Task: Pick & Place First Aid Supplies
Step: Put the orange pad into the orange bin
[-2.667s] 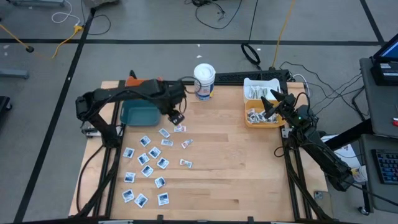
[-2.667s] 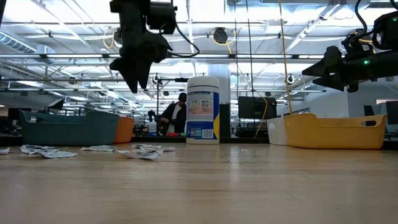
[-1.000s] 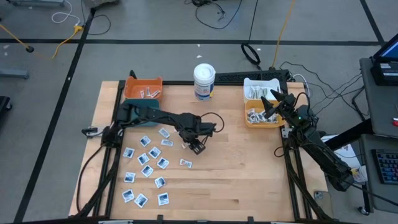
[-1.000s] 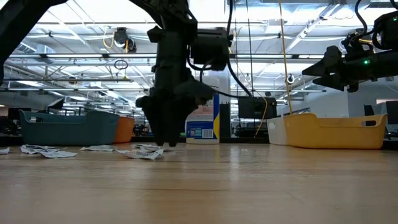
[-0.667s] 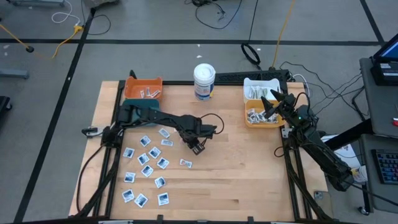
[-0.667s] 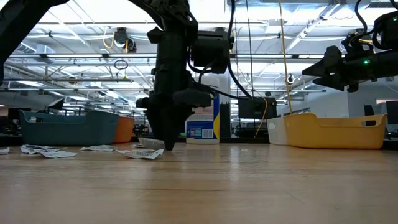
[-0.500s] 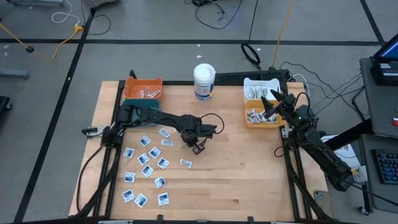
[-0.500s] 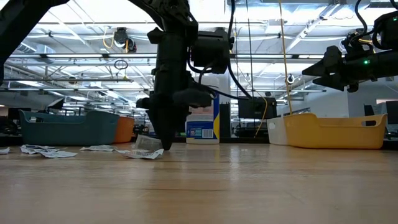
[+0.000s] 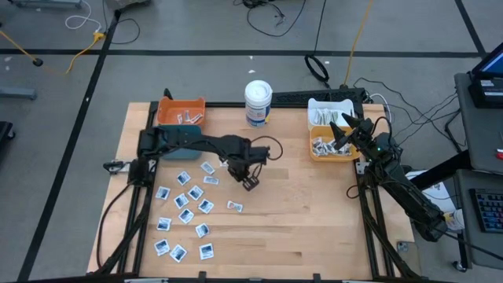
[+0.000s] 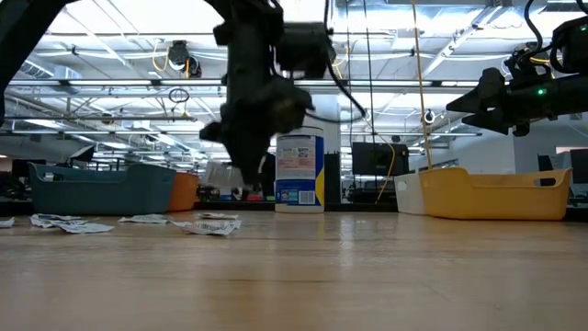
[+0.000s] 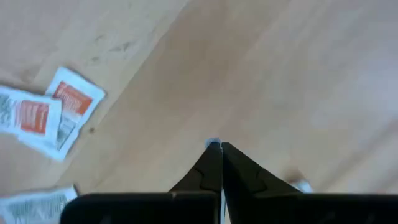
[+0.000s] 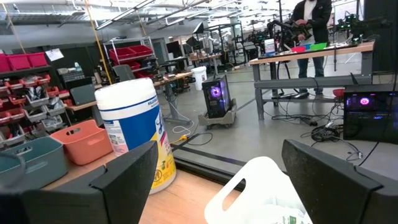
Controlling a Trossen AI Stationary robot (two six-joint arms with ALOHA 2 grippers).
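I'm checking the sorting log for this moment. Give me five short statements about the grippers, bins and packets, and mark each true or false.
1. The left gripper is shut, with a thin bit of packet at its tips. True.
2. The right gripper hangs over the orange bin. False: it is above the yellow bin.
3. The orange bin holds a few packets. True.
4. The white tub lies tipped over. False: it stands upright.
5. Most loose packets lie on the table's right half. False: they are on its left half.
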